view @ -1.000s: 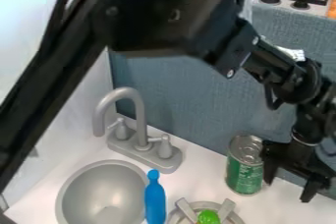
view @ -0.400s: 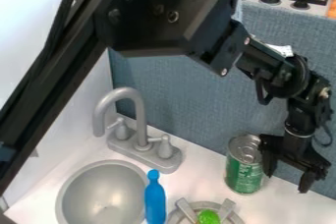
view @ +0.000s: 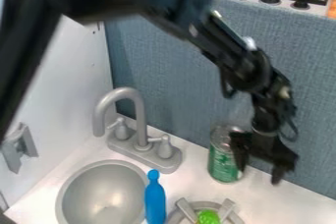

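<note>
My gripper (view: 259, 173) hangs at the right over the white counter, its two fingers spread apart with nothing between them. The outer side of its left finger is against or very close to the right side of a green can with a silver top (view: 222, 160), partly covering it. The can stands upright near the blue-grey backdrop, right of the faucet.
A grey faucet (view: 142, 134) stands behind the round grey sink (view: 105, 193). A blue bottle-shaped object (view: 154, 201) is at the sink's right edge. Beside it, a green item (view: 209, 217) sits in a round grey holder. A grey bracket (view: 19, 147) is on the left wall.
The arm and gripper have moved left, and the can has shifted left along the counter with them. The grey bracket on the left wall has come into sight.
</note>
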Tool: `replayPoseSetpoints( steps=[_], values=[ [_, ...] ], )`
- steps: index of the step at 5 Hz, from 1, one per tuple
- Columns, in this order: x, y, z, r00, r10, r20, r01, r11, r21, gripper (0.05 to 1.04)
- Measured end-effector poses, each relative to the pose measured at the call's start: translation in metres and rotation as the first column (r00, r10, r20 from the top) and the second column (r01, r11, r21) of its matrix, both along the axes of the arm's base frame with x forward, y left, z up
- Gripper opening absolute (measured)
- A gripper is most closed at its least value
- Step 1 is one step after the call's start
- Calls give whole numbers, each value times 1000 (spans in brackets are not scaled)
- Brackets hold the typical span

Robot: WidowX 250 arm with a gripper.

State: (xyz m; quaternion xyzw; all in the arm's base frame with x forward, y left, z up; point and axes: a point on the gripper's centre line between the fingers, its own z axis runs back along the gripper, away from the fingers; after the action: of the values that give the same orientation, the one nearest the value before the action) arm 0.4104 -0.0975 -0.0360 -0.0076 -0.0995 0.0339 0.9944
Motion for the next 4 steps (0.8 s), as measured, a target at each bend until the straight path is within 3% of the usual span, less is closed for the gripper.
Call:
replayPoseSetpoints(
  steps=[1, 2, 3, 4],
  values=[
    [-4, 33, 14, 996, 78, 42, -80, 996, 40, 998],
    [-5, 45, 16, 993, 104, 56, -107, 993, 45, 998],
    [-12, 44, 12, 993, 110, 45, -111, 993, 29, 998],
    [-21, 44, 33, 991, 127, 46, -128, 992, 17, 998]
  ],
)
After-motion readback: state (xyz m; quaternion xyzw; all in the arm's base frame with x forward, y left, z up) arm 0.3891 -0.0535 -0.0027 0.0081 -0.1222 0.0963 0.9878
